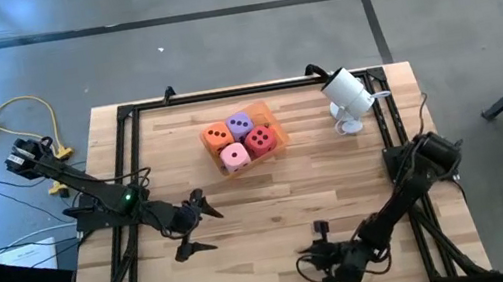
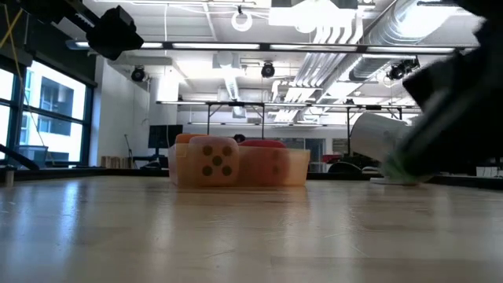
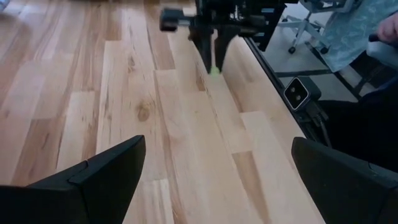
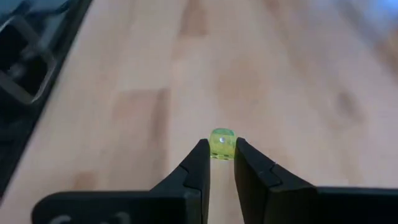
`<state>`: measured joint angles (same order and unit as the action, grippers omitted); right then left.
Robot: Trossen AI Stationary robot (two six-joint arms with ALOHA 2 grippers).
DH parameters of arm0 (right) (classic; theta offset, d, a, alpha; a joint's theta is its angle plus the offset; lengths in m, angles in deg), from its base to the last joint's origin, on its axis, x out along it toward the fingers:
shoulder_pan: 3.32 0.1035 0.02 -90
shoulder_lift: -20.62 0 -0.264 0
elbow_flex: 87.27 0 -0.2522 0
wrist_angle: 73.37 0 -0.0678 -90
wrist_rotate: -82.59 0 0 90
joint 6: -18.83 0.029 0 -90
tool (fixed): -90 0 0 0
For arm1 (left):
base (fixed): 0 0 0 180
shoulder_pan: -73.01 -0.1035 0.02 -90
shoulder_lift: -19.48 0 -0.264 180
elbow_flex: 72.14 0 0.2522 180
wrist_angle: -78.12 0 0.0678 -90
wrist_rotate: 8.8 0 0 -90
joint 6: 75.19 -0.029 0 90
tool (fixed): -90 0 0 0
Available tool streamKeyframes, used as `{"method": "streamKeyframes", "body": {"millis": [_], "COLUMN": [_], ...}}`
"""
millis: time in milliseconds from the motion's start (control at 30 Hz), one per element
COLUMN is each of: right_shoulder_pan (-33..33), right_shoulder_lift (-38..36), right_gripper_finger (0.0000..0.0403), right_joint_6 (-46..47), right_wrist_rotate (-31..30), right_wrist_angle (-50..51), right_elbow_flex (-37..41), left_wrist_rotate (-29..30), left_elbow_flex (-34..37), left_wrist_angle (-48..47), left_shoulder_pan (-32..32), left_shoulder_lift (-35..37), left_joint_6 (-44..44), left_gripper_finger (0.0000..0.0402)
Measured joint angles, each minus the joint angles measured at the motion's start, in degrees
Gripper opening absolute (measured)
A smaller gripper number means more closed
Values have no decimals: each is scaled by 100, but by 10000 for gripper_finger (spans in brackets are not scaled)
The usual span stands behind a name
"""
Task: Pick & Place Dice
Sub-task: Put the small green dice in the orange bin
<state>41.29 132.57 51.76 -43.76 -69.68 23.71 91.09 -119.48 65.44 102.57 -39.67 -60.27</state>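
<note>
At the near edge of the surface, the right claw is closed on a small green die. The left claw hovers wide open and empty at the left. Four foam dice sit in the orange tray toward the far side.

Both arms are slim, black and jointed, the left arm showing a small green light near its base, each ending in two flat, tapering dark fingers, seemingly matte plastic.
</note>
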Motion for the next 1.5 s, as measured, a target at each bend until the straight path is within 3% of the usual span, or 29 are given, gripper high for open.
{"method": "streamKeyframes", "body": {"millis": [267,600,767,1300,1500], "right_shoulder_pan": [-435,-1907,-2633,-3524,-4109], "right_shoulder_lift": [-846,-1538,-1535,-1506,-1506], "right_gripper_finger": [41,41,41,41,41], "right_joint_6": [-347,-723,-695,-647,-1268], "right_wrist_rotate": [-824,-810,-513,-439,-513], "right_wrist_angle": [385,290,129,247,79], "right_elbow_flex": [-5,-10,-14,-16,-16], "left_wrist_rotate": [-2,-5,-7,18,582], "left_elbow_flex": [0,0,0,0,0], "left_wrist_angle": [0,-22,-109,-98,163], "left_shoulder_pan": [-1,5,80,564,854], "left_shoulder_lift": [0,0,0,0,-5], "left_joint_6": [-193,-459,-464,75,589], "left_gripper_finger": [394,394,394,394,394]}}
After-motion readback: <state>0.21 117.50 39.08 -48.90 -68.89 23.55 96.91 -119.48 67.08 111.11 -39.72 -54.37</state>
